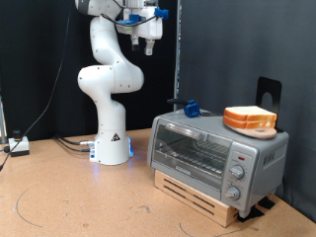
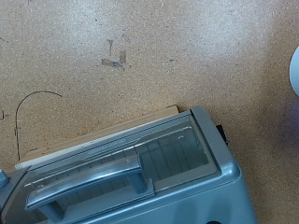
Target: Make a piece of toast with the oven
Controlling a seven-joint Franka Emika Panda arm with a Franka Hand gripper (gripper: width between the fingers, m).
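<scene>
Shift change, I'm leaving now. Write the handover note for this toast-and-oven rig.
Gripper: raised high above the table near the exterior view's top, holding nothing; it is wide open.
Oven: on a wooden pallet at the exterior view's right, glass door shut.
Piece of toast: lying on the oven's roof, apparently as a stack of slices.
Done: nothing visible.
Left: door unopened, bread not inside.

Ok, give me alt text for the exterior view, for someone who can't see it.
A silver toaster oven, door closed, sits on a wooden pallet with bread slices stacked on its roof. The white robot arm stands at the exterior view's left, its gripper raised high, holding nothing.
</scene>
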